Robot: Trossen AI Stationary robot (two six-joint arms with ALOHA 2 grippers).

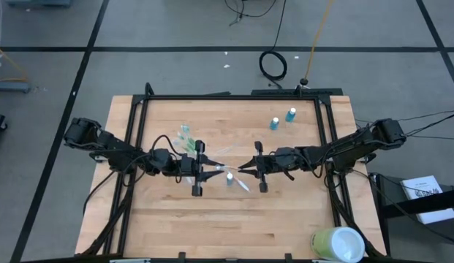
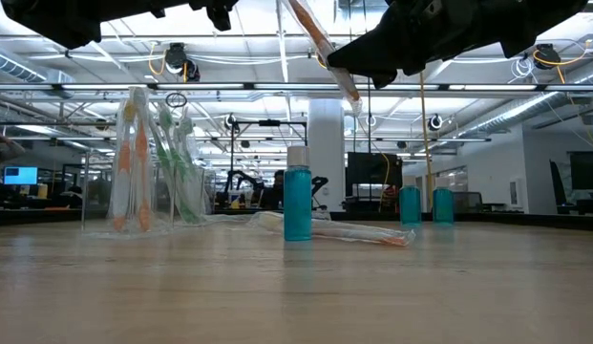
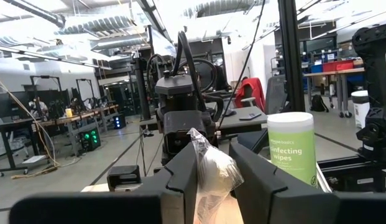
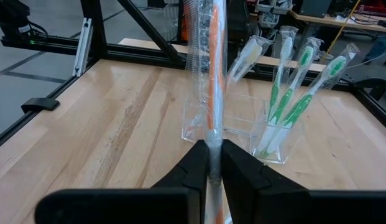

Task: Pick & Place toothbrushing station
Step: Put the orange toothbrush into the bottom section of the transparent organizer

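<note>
High view: both grippers are seen mid-table, the left gripper (image 1: pixel 199 175) facing the right gripper (image 1: pixel 260 172), a blue tube (image 1: pixel 229 178) between them and the clear cup (image 1: pixel 187 136) of toothbrushes beyond. Right wrist view: a wrapped toothbrush (image 4: pixel 209 74) is clenched upright between the right fingers. Left wrist view: crinkled wrapper (image 3: pixel 212 174), probably the same brush's end, is between the closing left fingers.

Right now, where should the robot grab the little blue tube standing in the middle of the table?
Grip the blue tube round its body, just under the white cap, coming straight down from above. It stands upright with its round sides free. A wrapped toothbrush lies right by its base, so a low sideways approach would likely knock that.
</note>
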